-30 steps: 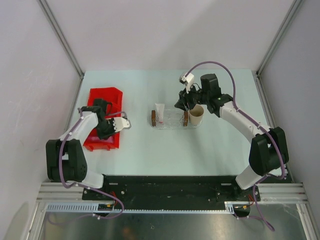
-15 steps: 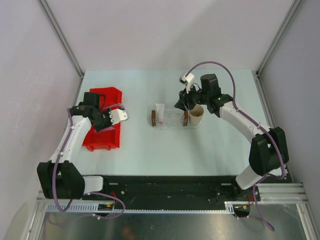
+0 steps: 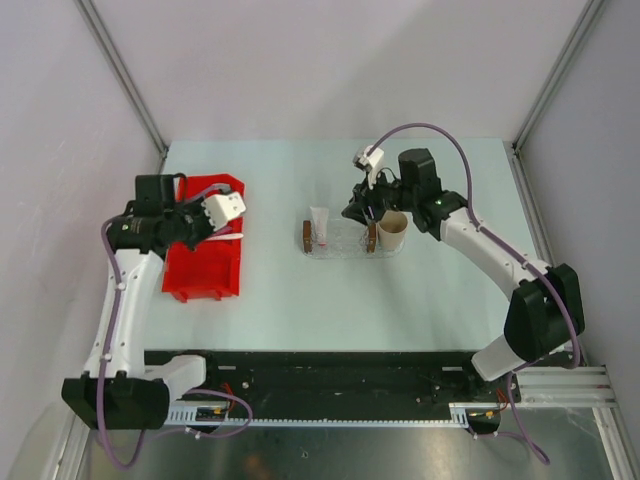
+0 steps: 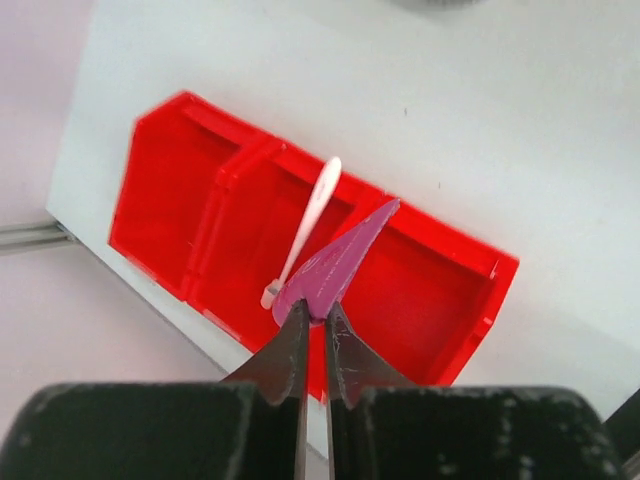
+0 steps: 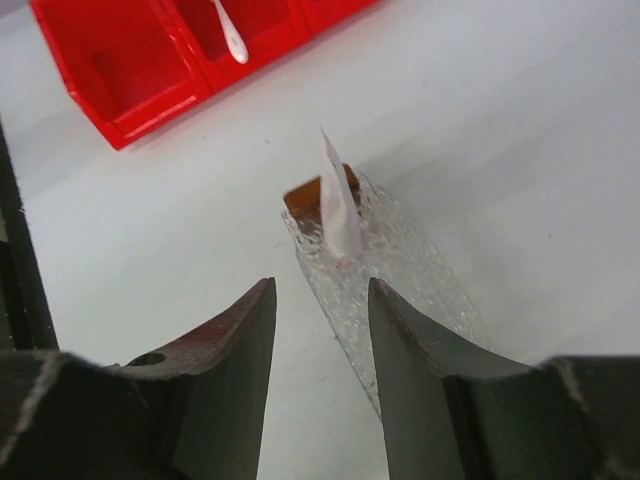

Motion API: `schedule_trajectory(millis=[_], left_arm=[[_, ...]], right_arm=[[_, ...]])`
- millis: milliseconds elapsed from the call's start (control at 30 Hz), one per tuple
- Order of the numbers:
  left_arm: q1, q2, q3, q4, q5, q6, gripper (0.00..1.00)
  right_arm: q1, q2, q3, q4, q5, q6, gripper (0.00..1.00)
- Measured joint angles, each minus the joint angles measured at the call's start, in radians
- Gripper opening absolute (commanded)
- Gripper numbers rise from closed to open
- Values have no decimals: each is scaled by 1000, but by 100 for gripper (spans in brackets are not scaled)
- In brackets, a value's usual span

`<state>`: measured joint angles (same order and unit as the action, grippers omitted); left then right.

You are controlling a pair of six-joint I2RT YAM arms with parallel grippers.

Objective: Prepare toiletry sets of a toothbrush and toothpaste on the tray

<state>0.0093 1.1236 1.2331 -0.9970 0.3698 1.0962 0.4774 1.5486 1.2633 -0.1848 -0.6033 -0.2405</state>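
One magenta-pink tube (image 4: 345, 262) clamped in left end effector (image 4: 313, 320), above one red bin (image 4: 170, 190); one toothbrush (image 4: 308, 220) lying inside. One white tube (image 5: 338, 205) leaning in tray (image 5: 410, 270). Right end effector (image 5: 320, 330) apart, over tray; one cup (image 3: 392, 230) beside.

In the right wrist view the red bin (image 5: 130, 80) and toothbrush (image 5: 232, 35) run off the top edge and the tray (image 5: 410, 265) slips behind the right end effector (image 5: 320, 290), while in the left wrist view the left end effector (image 4: 314, 312) hides the pink tube (image 4: 338, 262)'s pinched end.
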Motion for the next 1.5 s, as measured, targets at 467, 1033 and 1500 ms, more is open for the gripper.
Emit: schedule_trajectory(millis=[467,1033,1500], left_arm=[[7,-11,137,-10,405,-357,0],[-115,42,209,11,631,-564,0],[-138,41,193,38,632,-574,0]], right_arm=[[96,-74,143,-33,-193,32,49],[309,89,469,-207,-198,22,50],[348,161,503,-230,-146,12,39]])
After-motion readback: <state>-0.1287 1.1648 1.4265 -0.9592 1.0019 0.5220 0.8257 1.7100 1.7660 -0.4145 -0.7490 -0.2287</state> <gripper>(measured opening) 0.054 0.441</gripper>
